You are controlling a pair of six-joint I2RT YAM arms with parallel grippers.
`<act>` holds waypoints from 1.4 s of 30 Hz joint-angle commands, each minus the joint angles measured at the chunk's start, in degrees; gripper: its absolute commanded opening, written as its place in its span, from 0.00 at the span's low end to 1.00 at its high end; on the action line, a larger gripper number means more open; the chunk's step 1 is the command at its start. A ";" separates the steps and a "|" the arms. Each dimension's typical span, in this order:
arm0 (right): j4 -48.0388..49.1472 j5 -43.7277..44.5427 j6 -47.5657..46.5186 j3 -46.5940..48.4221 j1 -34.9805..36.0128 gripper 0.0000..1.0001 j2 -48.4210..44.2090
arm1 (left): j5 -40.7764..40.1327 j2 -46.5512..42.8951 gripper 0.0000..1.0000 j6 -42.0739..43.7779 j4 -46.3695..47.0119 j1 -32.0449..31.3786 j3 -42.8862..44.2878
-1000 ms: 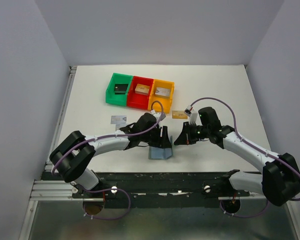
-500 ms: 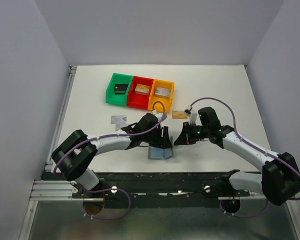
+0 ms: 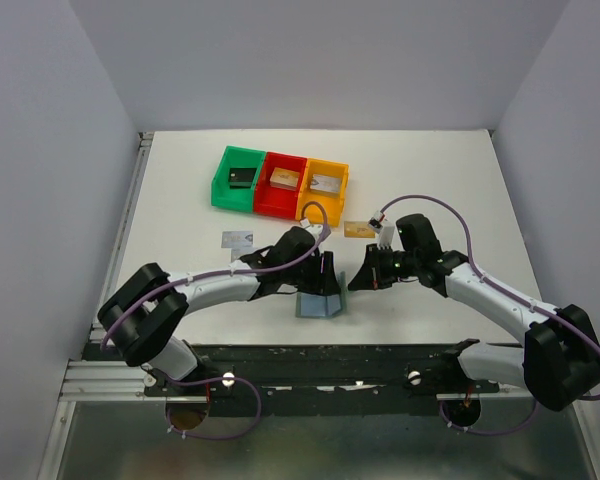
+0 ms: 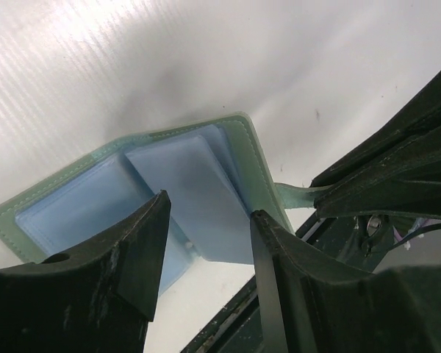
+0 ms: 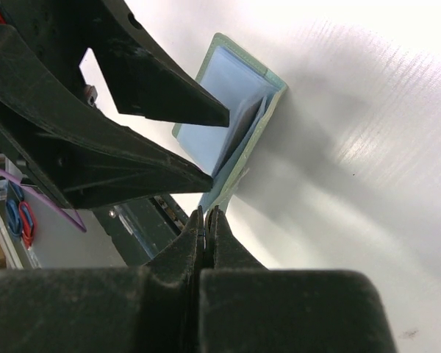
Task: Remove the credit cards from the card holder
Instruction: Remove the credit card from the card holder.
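Note:
The card holder [image 3: 318, 304] lies open near the table's front edge. Its pale blue pockets and green rim show in the left wrist view [image 4: 198, 191] and in the right wrist view [image 5: 235, 103]. My left gripper [image 3: 327, 282] is open just above it, its fingers [image 4: 136, 250] astride the inner flap without touching it. My right gripper [image 3: 357, 284] is shut on the holder's side tab [image 4: 295, 195], pinching it at the fingertips [image 5: 198, 220]. A silvery card [image 3: 238, 239] and a tan-gold card [image 3: 358, 229] lie on the table. No card shows in the pockets.
Green [image 3: 222, 187], red [image 3: 268, 193] and orange [image 3: 341, 183] bins stand in a row at the back, each with a small block inside. The table's front edge and a black rail [image 3: 310, 355] run just in front of the holder.
Almost nothing has changed. My left gripper has shifted very slightly over the holder. The right arm and the holder are still.

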 commanded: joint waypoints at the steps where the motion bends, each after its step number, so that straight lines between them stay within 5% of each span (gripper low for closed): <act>1: -1.22 -0.51 -1.30 0.80 0.35 0.00 -0.35 | -6.04 -3.80 0.59 0.28 -3.71 -0.23 -1.22; 10: -1.05 -0.42 -1.48 0.80 0.35 0.00 0.18 | -9.47 -7.15 0.59 0.37 -6.09 -0.23 -3.07; 32: -1.66 0.81 -1.48 0.53 0.35 0.00 0.71 | -4.38 0.67 0.61 3.44 -6.26 -0.67 1.50; 42: -1.84 2.57 -1.30 0.10 0.35 0.00 1.06 | -6.57 -2.76 0.69 5.55 -7.14 -1.11 2.02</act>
